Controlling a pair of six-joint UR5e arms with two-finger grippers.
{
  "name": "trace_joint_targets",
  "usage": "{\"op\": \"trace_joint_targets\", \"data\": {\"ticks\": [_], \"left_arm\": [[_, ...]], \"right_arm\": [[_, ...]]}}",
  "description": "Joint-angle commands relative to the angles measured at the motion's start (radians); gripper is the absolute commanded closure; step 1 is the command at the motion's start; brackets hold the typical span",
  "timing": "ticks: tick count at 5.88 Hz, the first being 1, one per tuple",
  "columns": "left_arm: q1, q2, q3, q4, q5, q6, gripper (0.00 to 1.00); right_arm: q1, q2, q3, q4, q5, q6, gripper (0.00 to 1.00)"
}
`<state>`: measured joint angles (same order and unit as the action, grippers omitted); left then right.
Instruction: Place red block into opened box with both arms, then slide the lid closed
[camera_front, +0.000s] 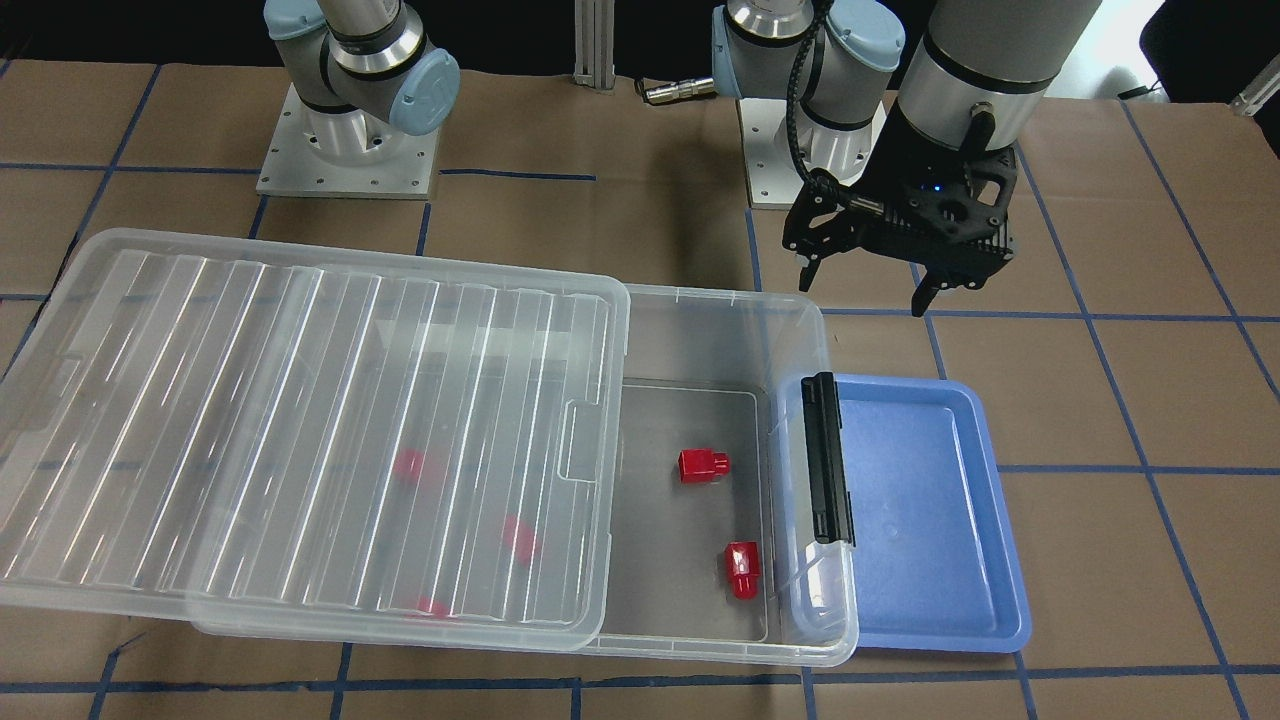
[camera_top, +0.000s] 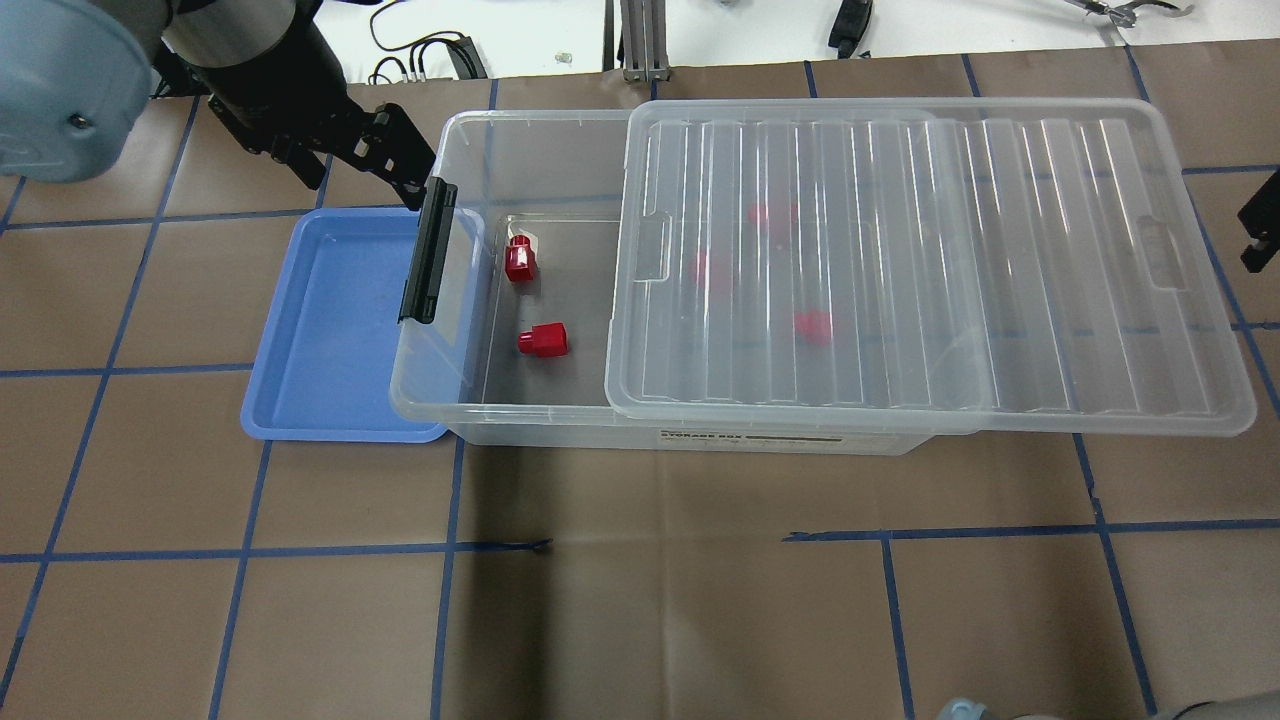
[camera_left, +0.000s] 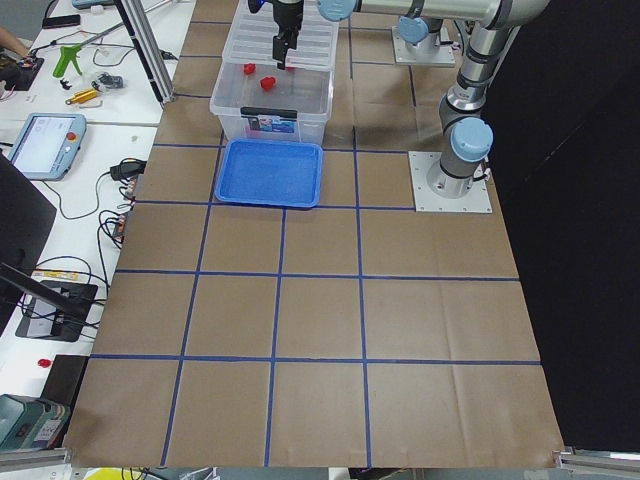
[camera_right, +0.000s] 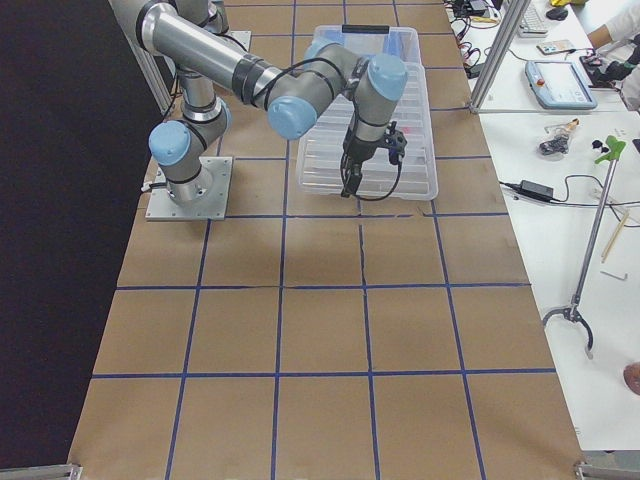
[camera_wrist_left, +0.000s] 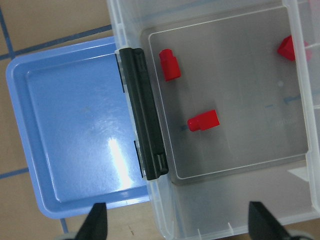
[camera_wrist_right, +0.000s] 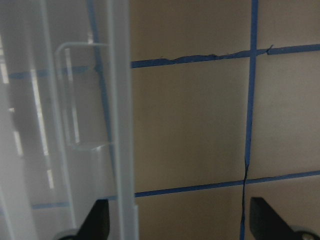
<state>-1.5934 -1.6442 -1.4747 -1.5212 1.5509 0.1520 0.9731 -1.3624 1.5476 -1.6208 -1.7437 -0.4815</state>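
Brown paper marked into squares by blue tape covers the table (camera_top: 640, 600). Going from left to right in the overhead view, the left gripper (camera_front: 862, 292) hangs in the air near the latch end of the box, its jaws spread wide with nothing between them. Below it lies one shallow blue tray (camera_top: 330, 320), just beside that end, with its edge tucked under the box's rim.

The one box (camera_top: 470, 130) is clear plastic with rounded corners and a black latch (camera_top: 428, 250) on its left short end. Two glossy red blocks lie on its bare floor, apart from each other: one (camera_top: 519, 260) is near the latch and the other (camera_top: 543, 341) is closer to the robot. Three more (camera_top: 772, 213) (camera_top: 710, 270) (camera_top: 814, 326) show only as pink blurs through the lid, making five in all.

The single ribbed clear lid (camera_top: 900, 260) covers most of the box and overhangs its right end, leaving the left part open. The right gripper (camera_wrist_right: 180, 220) sits at that overhanging end with its jaws spread. The lid's rim runs between them, but I cannot tell whether it touches them.
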Motion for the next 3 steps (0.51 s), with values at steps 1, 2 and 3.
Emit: {"op": "trace_joint_targets", "data": {"ticks": [1,2,3], "left_arm": [[-0.008,-0.006,-0.002,0.004,0.008,-0.217,0.01],[-0.01,0.003,-0.001,0.0,0.008,-0.229,0.01],[-0.001,0.012,0.002,-0.002,-0.005,-0.224,0.01]], "right_arm": [[-0.031,0.058,0.002,-0.034,-0.031,-0.008,0.0],[-0.031,0.06,0.029,-0.034,-0.028,-0.009,0.0],[-0.028,0.045,0.07,-0.027,-0.017,0.003,0.0]]}}
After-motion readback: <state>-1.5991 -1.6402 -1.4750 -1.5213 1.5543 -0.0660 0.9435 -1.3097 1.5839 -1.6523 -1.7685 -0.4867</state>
